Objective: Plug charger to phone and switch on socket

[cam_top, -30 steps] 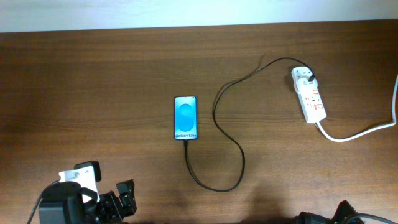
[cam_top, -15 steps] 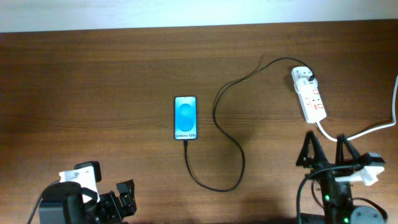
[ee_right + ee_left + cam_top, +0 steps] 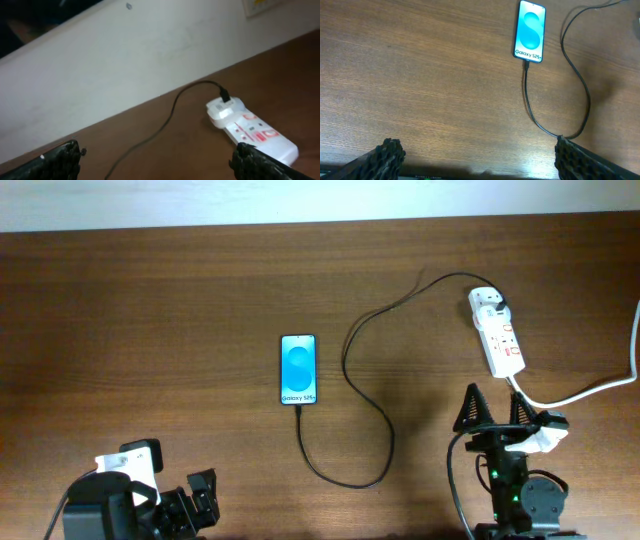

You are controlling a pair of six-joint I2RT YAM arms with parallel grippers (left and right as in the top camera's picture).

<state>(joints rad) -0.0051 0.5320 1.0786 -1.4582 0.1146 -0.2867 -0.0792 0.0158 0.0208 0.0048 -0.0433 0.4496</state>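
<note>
Room: You have a pale cream wall (image 3: 125,60) running along the desk's far edge. A small pale wall plate (image 3: 260,5) sits high on it, cut off by the frame.
Surface: The dark brown wood-grain desk (image 3: 150,310) fills the overhead view, its grain running left to right.
Phone: The slim black-bezelled phone (image 3: 299,370) lies flat near the middle of the desk, a little left of centre. Its bright blue screen faces up and its short edges face the far and near edges.
Charger: The thin black charger cable (image 3: 385,430) meets the phone's near short edge, loops toward the near edge and curls back. It then runs to the white adapter (image 3: 487,301), seated in the far end of the strip.
Socket: The white elongated plastic power strip (image 3: 500,340) with red rocker switches lies toward the right edge, in the far half. You cannot tell how the switches are set. Its thick white cord (image 3: 580,395) trails off the right edge.
Left pincer: The left pincer (image 3: 476,145) sits at the near left corner, spread wide and holding nothing, with bare wood between its fingers.
Right pincer: The right pincer (image 3: 495,412) is by the near edge, just short of the strip's near end. It is spread wide and empty. The thick cord passes close by one fingertip, and you cannot tell whether they touch.
</note>
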